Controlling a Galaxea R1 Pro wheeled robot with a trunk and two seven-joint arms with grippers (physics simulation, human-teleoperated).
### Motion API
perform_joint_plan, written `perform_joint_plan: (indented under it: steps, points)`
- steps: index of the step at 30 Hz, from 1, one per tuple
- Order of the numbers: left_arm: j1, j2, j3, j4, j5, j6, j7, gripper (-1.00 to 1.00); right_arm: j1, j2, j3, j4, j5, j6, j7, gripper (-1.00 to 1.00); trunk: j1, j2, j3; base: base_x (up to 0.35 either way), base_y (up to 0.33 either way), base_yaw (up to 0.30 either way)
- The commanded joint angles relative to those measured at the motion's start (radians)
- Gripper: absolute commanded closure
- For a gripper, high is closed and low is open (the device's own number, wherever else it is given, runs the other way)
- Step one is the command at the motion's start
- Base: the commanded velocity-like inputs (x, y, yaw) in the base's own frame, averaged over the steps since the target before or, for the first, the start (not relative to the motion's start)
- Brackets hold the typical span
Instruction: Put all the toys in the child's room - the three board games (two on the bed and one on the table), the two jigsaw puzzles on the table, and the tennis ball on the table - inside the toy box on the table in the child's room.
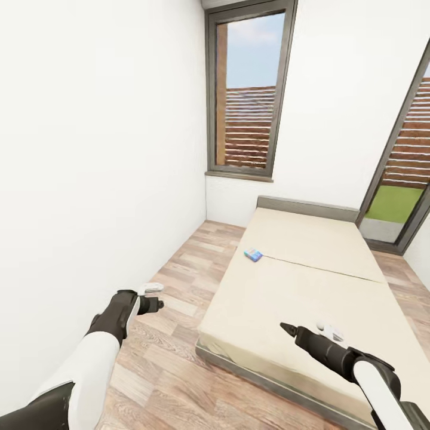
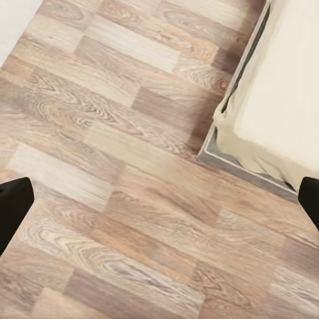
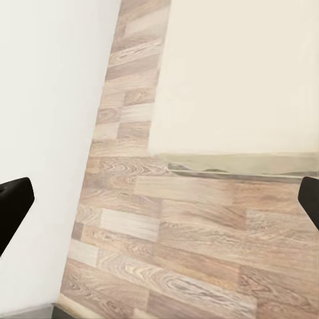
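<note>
One small blue board game lies flat on the beige bed, near its left edge about halfway along. My left gripper hangs over the wood floor left of the bed, open and empty; in the left wrist view its dark fingertips stand wide apart over floorboards. My right gripper is held over the floor just in front of the bed's near edge, well short of the game, open with nothing in it. The table, toy box, puzzles and tennis ball are out of view.
A white wall runs close along my left. A strip of wood floor lies between wall and bed. A tall window is at the far end and a glass door at the right.
</note>
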Motion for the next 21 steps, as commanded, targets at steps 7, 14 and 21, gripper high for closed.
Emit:
perform_joint_plan:
  steps: [7, 14, 21]
  points:
    - [-0.001, -0.033, 0.011, -0.005, 0.015, -0.017, -0.017, -1.0, 0.0, 0.024, -0.011, -0.004, -0.007, 0.003, -0.007, -1.0, 0.001, -0.002, -0.002, 0.0, 0.0, 0.0]
    - [-0.001, -0.062, 0.012, -0.005, 0.043, -0.017, -0.02, -1.0, -0.001, 0.029, -0.014, -0.003, -0.007, 0.005, -0.007, -1.0, 0.001, -0.002, -0.002, 0.0, 0.0, 0.0]
    - [-0.001, -0.073, 0.01, -0.005, 0.084, -0.017, -0.02, -1.0, -0.001, 0.03, -0.016, -0.002, -0.008, 0.006, -0.006, -1.0, 0.001, -0.002, -0.002, 0.0, 0.0, 0.0]
